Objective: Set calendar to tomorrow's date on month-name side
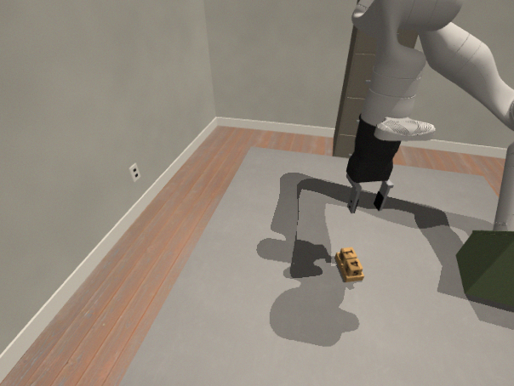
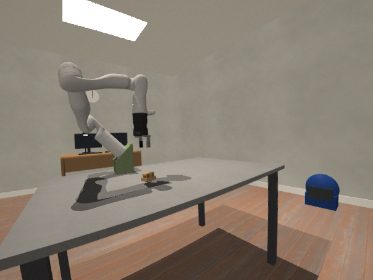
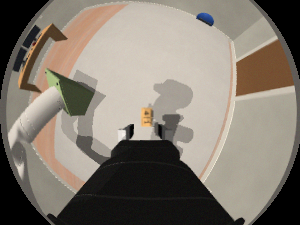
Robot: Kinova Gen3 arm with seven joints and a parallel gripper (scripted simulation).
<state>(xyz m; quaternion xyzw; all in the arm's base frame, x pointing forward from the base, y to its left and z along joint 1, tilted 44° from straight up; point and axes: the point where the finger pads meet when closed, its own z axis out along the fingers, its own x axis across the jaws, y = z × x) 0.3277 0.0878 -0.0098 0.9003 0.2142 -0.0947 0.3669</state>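
The orange calendar tray [image 1: 355, 280] [image 2: 144, 179] lies flat on the table, with two orange cubes side by side in it. The far cube [image 1: 348, 253] [image 3: 146, 121] has a dark 1 on top. The near cube [image 1: 354, 264] [image 3: 146, 113] has a 4 on top, and a 5 seems to show on its end face. The digits on the long sides and the month's name cannot be read. My gripper [image 1: 366, 209] [image 2: 144, 146] [image 3: 146, 129] is open and empty, high above the table and the calendar, fingers pointing down.
The arm's green base [image 1: 489, 268] [image 2: 125, 163] [image 3: 75, 96] stands on the grey table [image 1: 204, 340] [image 2: 216, 172], to the right of the calendar in the top view. Arm shadows lie around the calendar. A blue object [image 2: 322, 191] [image 3: 205, 19] is off the table.
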